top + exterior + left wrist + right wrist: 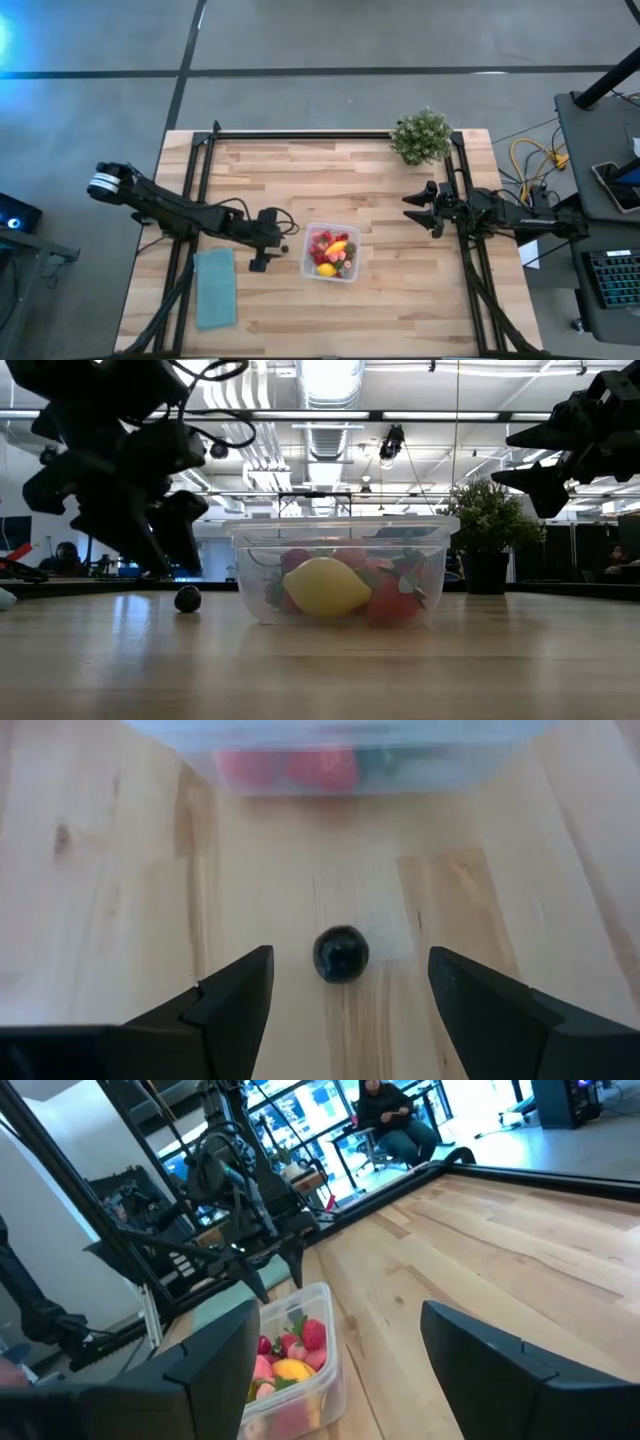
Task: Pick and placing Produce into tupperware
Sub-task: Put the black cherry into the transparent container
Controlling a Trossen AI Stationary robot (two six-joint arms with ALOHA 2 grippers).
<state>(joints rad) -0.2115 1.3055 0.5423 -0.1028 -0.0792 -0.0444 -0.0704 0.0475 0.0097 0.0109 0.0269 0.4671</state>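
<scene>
The clear tupperware (331,252) stands on the wooden table near its middle. It holds a yellow lemon (312,587) and red and pink berries (392,600). One small dark berry (341,954) lies on the table (187,598) just left of the tupperware. My left gripper (350,975) is open and slants down toward it, both fingertips just short of the berry, touching nothing (160,565). My right gripper (412,208) waits open and level above the table's right side, pointing toward the tupperware (290,1360).
A green potted plant (421,136) stands at the far right corner. A flat teal cloth (215,288) lies near the front left. Bare wood stretches between the tupperware and my right gripper. A seated person (392,1120) shows in the room beyond the table.
</scene>
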